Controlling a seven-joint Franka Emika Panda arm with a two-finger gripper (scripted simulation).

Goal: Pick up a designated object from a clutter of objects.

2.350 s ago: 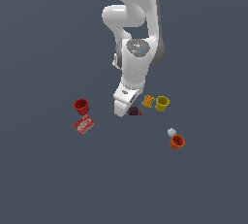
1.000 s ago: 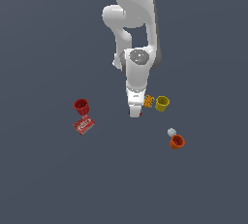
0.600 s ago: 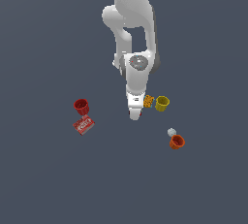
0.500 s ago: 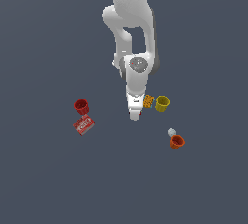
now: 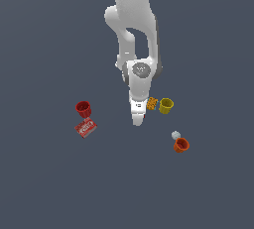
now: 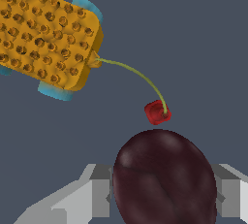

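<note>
One dark plum (image 6: 164, 178) between the pincer (image 6: 162, 194) fingers; three cups (image 5: 166, 105).

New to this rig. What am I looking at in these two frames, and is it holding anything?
These are simulator renders of one white robot arm. The exterior view looks at the whole scene from off the arm; the wrist view comes from a camera just behind the gripper.

On the grey floor lie a red cup, a red flat box, an orange patterned box, a yellow cup, a whitish ball and an orange cup. A tiny red knob on a cord shows in the wrist view.

There, the dark maroon lump sits between the two grey fingers. Whether they already grip it, I cannot tell.
</note>
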